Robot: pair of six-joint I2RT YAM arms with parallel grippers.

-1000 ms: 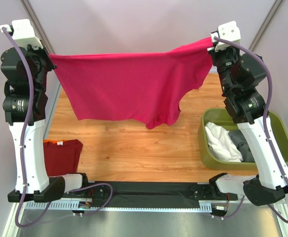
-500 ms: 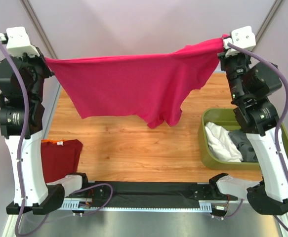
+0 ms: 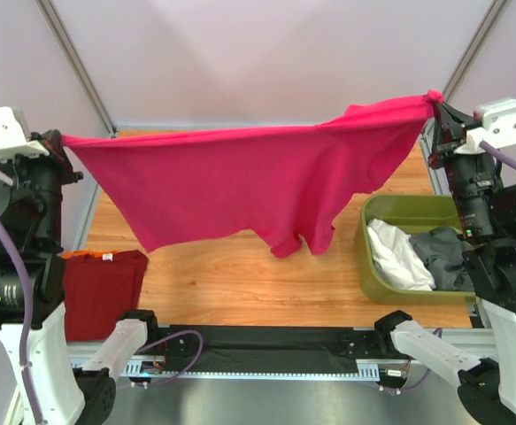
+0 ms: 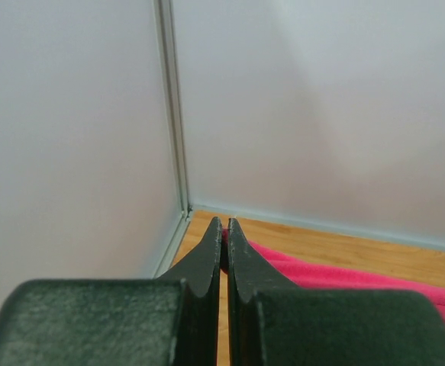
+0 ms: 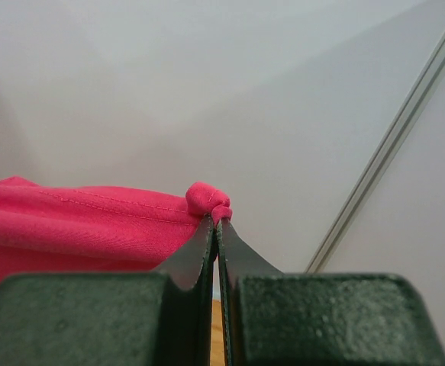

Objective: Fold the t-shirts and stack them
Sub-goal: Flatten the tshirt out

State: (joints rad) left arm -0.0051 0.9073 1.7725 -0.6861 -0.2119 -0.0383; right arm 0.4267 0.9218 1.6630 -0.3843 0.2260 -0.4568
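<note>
A bright magenta-pink t-shirt (image 3: 231, 186) hangs stretched in the air between both arms, above the wooden table (image 3: 240, 274). My left gripper (image 3: 63, 140) is shut on its left corner, whose pink cloth (image 4: 336, 271) trails off to the right in the left wrist view. My right gripper (image 3: 435, 99) is shut on the right corner, with a small knot of pink fabric (image 5: 208, 200) bunched at its fingertips. The shirt's lower part sags in the middle, clear of the table. A darker red t-shirt (image 3: 103, 288) lies folded at the table's front left. White (image 3: 395, 252) and grey (image 3: 439, 252) shirts lie in the bin.
An olive-green plastic bin (image 3: 373, 270) stands at the right of the table, under my right arm. Pale walls with metal frame posts (image 3: 80, 66) enclose the back and sides. A black rail (image 3: 266, 341) runs along the near edge between the arm bases.
Both arms have swung outward and towards the camera, pulling the pink shirt wider and tauter. The shirt's hanging part now sits lower in view.
</note>
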